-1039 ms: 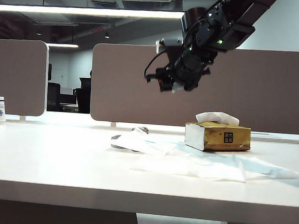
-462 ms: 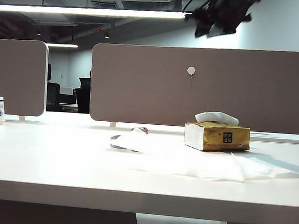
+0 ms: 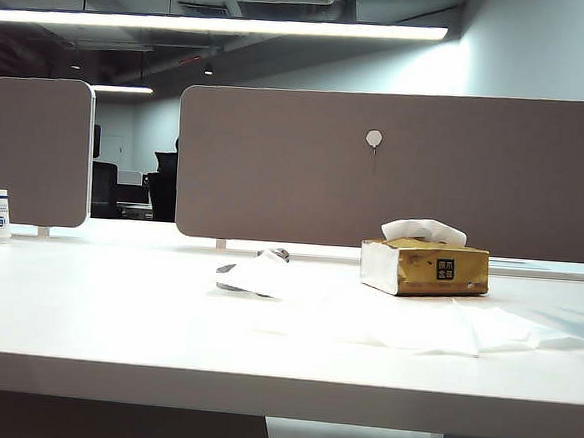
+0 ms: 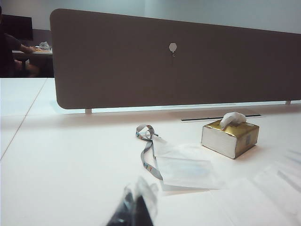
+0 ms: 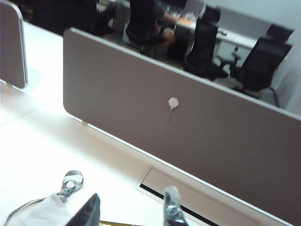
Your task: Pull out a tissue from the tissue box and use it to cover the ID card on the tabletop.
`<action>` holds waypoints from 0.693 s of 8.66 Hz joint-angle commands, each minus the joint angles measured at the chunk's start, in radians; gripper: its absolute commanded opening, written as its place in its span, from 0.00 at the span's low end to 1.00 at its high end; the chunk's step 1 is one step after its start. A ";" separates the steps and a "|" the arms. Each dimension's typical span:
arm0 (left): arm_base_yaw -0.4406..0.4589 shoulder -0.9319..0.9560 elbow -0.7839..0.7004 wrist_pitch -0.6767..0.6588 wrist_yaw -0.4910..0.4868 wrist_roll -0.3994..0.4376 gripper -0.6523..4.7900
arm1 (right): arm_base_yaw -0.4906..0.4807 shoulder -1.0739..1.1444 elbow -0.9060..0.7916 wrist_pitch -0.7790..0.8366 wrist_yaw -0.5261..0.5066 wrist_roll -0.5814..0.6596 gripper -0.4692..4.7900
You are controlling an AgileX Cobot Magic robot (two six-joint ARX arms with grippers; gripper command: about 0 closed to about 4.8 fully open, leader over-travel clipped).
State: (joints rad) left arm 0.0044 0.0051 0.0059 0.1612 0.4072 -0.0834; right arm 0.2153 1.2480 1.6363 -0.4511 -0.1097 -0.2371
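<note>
Tissue (image 4: 186, 170): lies flat over the ID card, beside the tissue box (image 4: 230, 138).
Lanyard (image 4: 146, 146): sticks out.
Right gripper (image 5: 129, 207): apart, empty, high above the tabletop (image 3: 115, 307).
Left gripper (image 4: 134, 209): shut, empty, above the tabletop.
Left to do: looks finished.

**Office room behind the desk**

Grey-brown partition panels (image 3: 396, 171) stand along the desk's far edge, one carrying a small white hook (image 3: 374, 138). Beyond them are black office chairs (image 5: 261, 59), a dark ceiling and a long fluorescent light strip (image 3: 215, 23).
</note>
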 commanded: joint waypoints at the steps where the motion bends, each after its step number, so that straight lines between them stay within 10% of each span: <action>1: 0.000 0.000 0.002 0.011 -0.030 -0.003 0.11 | 0.000 -0.301 -0.227 -0.110 0.003 0.000 0.42; 6: 0.000 0.000 0.003 0.010 -0.029 -0.034 0.11 | 0.000 -0.959 -0.963 0.112 0.137 0.100 0.40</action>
State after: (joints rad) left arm 0.0044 0.0051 0.0059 0.1608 0.3809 -0.1104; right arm 0.2142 0.3134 0.6968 -0.3489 0.0227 -0.1490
